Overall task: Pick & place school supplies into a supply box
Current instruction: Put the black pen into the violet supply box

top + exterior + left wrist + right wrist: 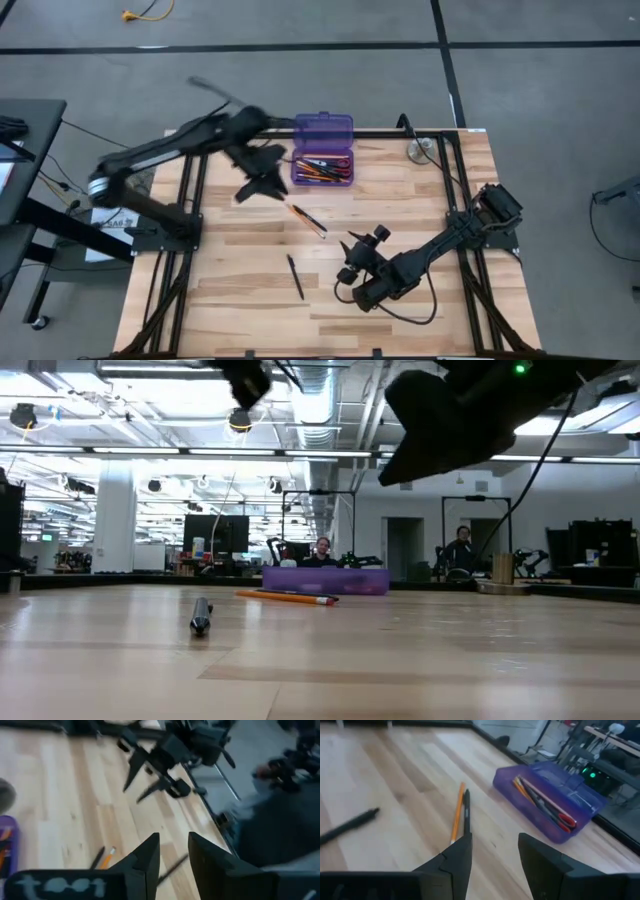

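The purple supply box (pixel 322 160) stands open at the table's far middle, its lid (pixel 323 127) tipped back; orange pencils, black pens and red-handled scissors (pixel 564 821) lie inside. On the wood, an orange pencil (pixel 457 812) and a black pen (pixel 467 812) lie side by side (pixel 307 218). Another black pen (pixel 295 276) lies nearer the front. My left gripper (pixel 174 852) is moving, nearly closed, just left of the box (pixel 258 180), holding nothing. My right gripper (pixel 495 852) is open above the table's middle (pixel 362 245), pointing toward the pencil and pen.
A round silver-grey metal disc (pixel 418 150) sits at the table's far right corner. A black frame rail (pixel 440 180) runs along the table's edges. Bare wood lies at the near left. People sit in the room beyond the table (pixel 322 550).
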